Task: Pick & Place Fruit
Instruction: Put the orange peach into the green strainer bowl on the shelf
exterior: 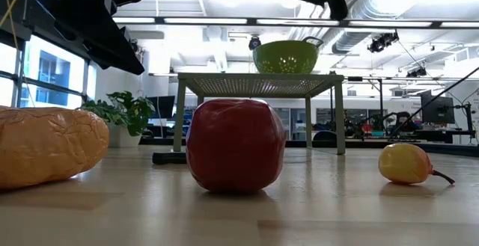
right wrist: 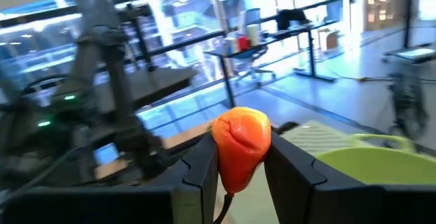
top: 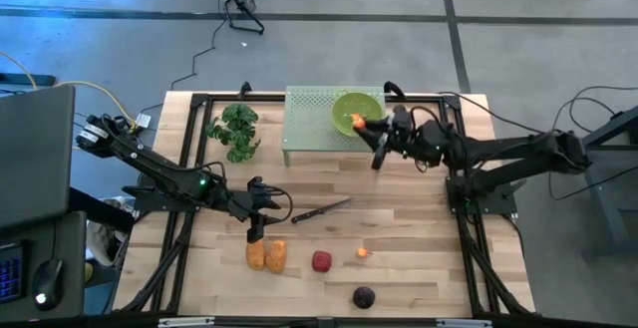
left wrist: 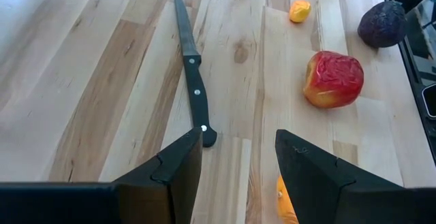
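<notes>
Nearest lies the dark purple fruit [top: 364, 296]. Just beyond sit two orange oblong fruits [top: 266, 256], a red apple [top: 321, 260] and a tiny orange fruit [top: 362, 253]. The left gripper [top: 256, 230] hovers over the oblong pair, fingers apart and empty, beside a knife [top: 321, 209]. Far right, the right gripper [top: 371, 126] pinches a small orange fruit [right wrist: 240, 142] at the green bowl [top: 351, 108] on a rack [top: 309, 119].
</notes>
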### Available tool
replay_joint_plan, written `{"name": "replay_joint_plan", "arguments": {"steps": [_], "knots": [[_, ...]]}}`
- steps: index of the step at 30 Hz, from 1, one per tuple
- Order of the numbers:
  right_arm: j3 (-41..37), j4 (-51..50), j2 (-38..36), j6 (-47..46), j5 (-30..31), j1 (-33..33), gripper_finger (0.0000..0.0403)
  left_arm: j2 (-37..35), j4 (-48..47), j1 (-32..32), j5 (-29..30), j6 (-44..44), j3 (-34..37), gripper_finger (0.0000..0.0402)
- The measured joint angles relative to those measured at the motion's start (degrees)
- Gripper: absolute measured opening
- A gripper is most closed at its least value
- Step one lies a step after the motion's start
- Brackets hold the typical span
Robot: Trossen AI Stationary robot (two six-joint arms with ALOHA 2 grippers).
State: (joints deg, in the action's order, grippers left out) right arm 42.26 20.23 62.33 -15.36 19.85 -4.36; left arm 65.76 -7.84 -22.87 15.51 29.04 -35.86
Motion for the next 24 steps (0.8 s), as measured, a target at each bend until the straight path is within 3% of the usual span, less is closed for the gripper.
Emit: {"name": "replay_joint_plan", "arguments": {"steps": [12, 16, 24], "knots": [[1.27, -10.89, -0.09, -8.81, 1.05, -8.29, 0.0096, 0.0, 0.0, 0.0, 0.0, 0.0, 0.0, 0.0184], [4.41, -20.56, -0.09, -10.51, 1.06, -8.43, 0.0096, 0.0, 0.0, -0.01, 0.01, 0.0, 0.0, 0.0184], [6.95, -28.11, -0.07, -10.4, 1.44, -7.76, 0.0096, 0.0, 0.02, 0.0, 0.28, -0.09, 0.02, 0.0184]]}}
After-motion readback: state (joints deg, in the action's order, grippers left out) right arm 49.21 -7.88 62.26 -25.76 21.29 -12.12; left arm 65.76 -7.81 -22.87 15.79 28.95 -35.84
